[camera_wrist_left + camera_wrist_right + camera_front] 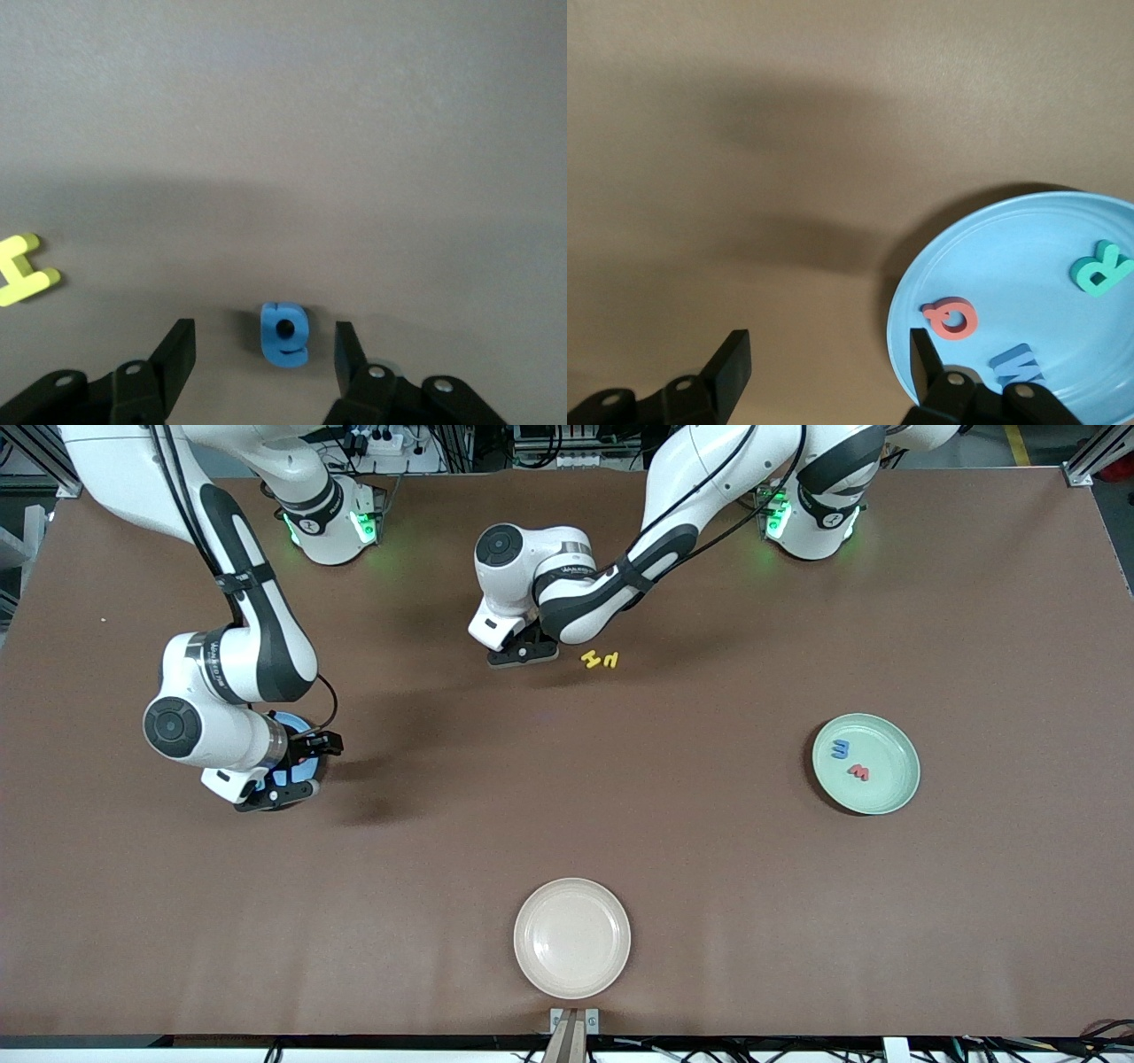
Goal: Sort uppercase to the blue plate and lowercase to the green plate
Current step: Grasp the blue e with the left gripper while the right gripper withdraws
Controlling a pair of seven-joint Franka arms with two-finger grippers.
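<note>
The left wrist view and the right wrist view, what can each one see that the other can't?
Only the left wrist view shows the blue round letter on the table between the open left gripper and part of a yellow letter. Only the right wrist view shows the blue plate holding the red Q, teal R and blue M, with the open right gripper at its rim. Both show the brown table.

Brown table (673, 850); cables along its top edge.

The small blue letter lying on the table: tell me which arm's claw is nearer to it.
Left. The left claw is open with the blue letter between its fingers on the table. The right claw is open at the blue plate, toward the right arm's end.
</note>
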